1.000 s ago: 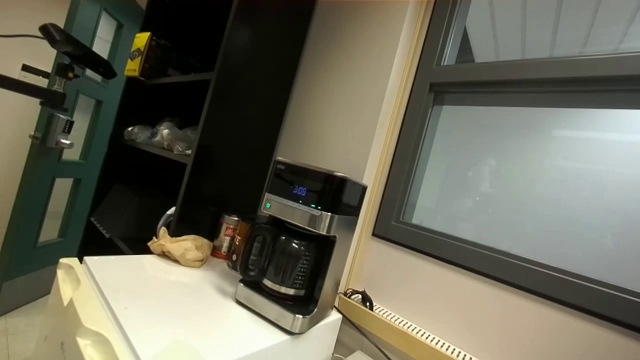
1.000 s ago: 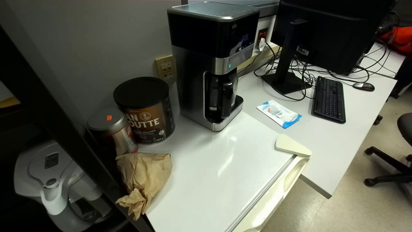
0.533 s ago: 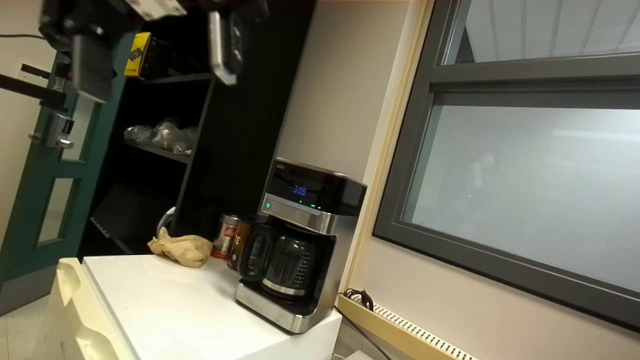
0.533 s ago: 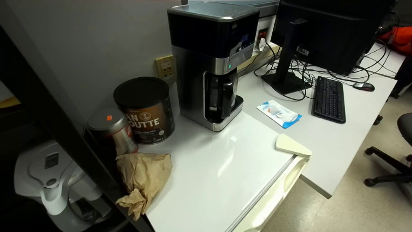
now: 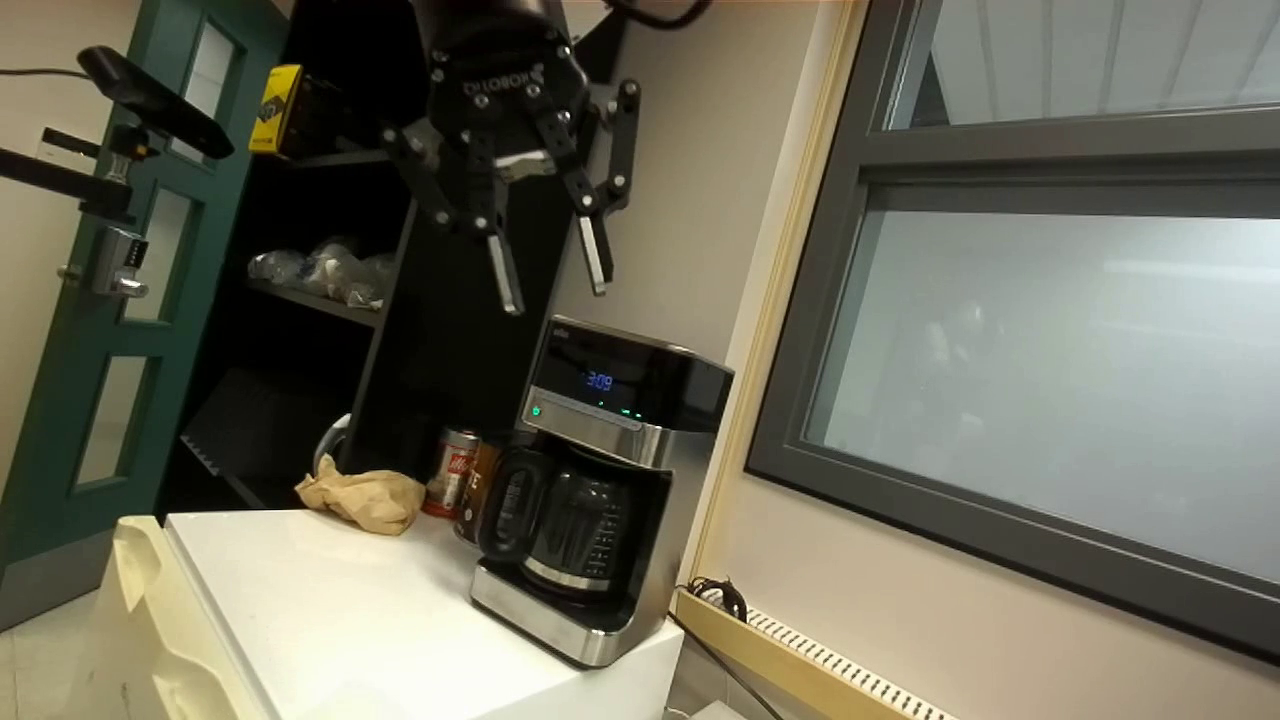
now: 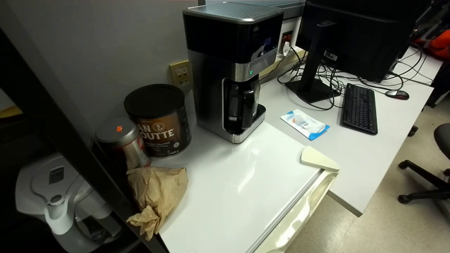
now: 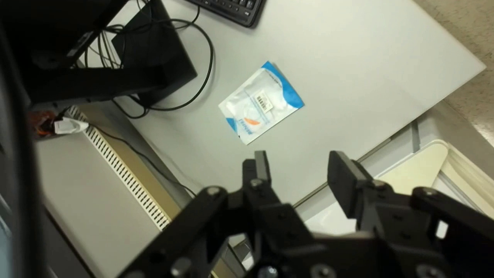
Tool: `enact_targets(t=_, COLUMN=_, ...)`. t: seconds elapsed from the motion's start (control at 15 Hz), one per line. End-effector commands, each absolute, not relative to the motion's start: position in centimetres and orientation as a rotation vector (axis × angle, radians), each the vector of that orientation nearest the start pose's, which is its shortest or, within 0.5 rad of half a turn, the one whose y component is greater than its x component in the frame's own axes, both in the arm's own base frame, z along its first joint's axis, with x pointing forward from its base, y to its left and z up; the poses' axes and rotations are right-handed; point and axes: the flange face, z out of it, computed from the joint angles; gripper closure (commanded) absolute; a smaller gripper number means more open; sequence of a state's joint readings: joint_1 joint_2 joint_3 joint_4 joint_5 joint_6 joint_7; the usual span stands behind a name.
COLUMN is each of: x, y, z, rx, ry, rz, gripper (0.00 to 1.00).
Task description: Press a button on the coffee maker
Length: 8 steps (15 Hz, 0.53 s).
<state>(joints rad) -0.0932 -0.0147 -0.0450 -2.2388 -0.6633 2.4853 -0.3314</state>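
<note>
The coffee maker (image 5: 690,400), boxy in black and silver, stands upright on a white top in both exterior views. Its panel shows a lit blue clock (image 5: 599,381), and a button (image 5: 536,410) glows green at the end of the silver strip. Under it sits the dark glass carafe (image 5: 575,530). My gripper (image 5: 556,297) points down, appearing just above the machine in an exterior view, apart from it; the depth between them I cannot tell. In the wrist view the gripper (image 7: 298,162) has a clear gap between its fingers, nothing in it. The coffee maker lies outside the wrist view.
Beside the machine are a brown coffee tin (image 6: 158,119), a red-and-silver can (image 5: 455,475) and a crumpled paper bag (image 5: 365,500). The adjoining desk carries a monitor (image 6: 351,45), loose cables, a keyboard (image 6: 359,109) and a white-blue packet (image 7: 262,104). A window wall (image 5: 1000,400) rises behind.
Absent from the exterior views a second ago, my gripper came in at the top left, wide apart, then moved right and down above the coffee maker. Its fingers have drawn partly together.
</note>
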Motion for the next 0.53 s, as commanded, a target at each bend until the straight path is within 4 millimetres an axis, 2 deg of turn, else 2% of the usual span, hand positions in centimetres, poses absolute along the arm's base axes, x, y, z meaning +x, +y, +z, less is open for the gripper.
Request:
enact_targets(t=0.0, x=58.3, y=-5.8, z=39.3, rx=2.404, ry=0.936, rz=0.247, gripper=0.86)
enact_targets(t=0.13, x=59.9, y=-4.8, z=38.6, rx=2.38, ry=0.976, rz=0.268, gripper=0.99)
enact_targets(t=0.47, x=63.9, y=-2.7, z=36.4, rx=2.327, ry=1.044, rz=0.283, gripper=1.0)
